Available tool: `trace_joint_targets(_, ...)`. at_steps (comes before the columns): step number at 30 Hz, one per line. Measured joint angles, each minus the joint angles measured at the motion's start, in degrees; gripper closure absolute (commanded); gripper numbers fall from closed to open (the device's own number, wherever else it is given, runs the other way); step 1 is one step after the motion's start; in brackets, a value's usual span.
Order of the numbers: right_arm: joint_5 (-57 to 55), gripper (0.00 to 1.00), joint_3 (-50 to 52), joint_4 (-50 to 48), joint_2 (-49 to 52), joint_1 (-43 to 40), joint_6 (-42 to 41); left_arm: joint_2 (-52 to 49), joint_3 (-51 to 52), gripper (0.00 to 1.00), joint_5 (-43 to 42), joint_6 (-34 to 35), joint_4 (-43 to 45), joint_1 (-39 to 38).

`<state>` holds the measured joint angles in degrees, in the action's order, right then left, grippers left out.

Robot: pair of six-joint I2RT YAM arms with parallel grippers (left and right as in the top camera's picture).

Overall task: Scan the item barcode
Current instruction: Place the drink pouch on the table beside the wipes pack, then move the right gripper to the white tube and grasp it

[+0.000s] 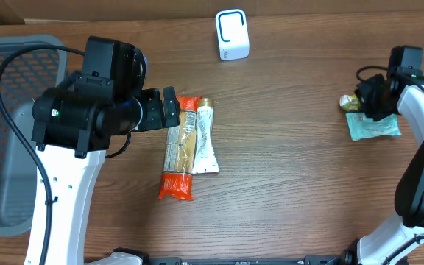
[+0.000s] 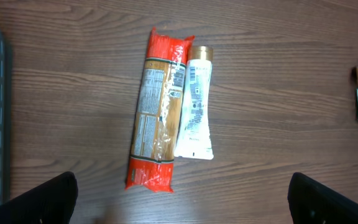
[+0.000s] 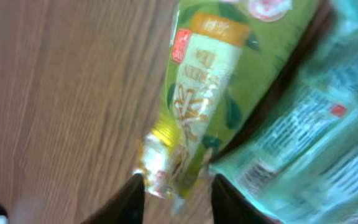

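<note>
Partly | green item (image 3: 210,93) cut off, blurred | right end effector (image 3: 174,186) tips only

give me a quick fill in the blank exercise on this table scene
1. The white tube, lying against the pasta packet, has a ___ cap.
2. The left pincer is ___, holding nothing.
3. The small pouch touching the teal packet is mostly ___.

Missing words: gold; open; green
</note>
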<state>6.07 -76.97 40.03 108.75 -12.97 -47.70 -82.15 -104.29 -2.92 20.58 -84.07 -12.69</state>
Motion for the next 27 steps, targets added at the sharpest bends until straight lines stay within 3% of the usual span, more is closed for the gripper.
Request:
trace_joint_targets(2, 0.17, 0.42, 0.17, 0.0, 0.0, 0.0, 0.79, 0.0, 0.0, 0.0, 0.0, 0.02, 0.0, 0.0)
trace_joint_targets(8, 6.78, 0.41, 0.13, 0.66, -0.04, -0.07, 9.31, 0.0, 0.0, 0.01, 0.0, 0.0, -0.02, 0.0)
trace_joint_targets(15, 15.91, 0.33, -5.01, 11.28, -1.01, 2.34, 18.08, 0.0, 0.0, 0.01, 0.0, 0.0, -0.02, 0.0)
trace_joint_targets(21, 21.2, 0.26, -7.52, 13.27, -3.45, 12.92, 25.44, 0.0, 0.0, 0.0, -0.02, 0.0, -0.02, 0.0)
trace_joint_targets(27, 21.49, 0.25, -7.52, 12.96, -3.37, 29.55, 30.82, 0.0, 0.0, 0.0, 0.0, 0.02, 0.0, 0.0)
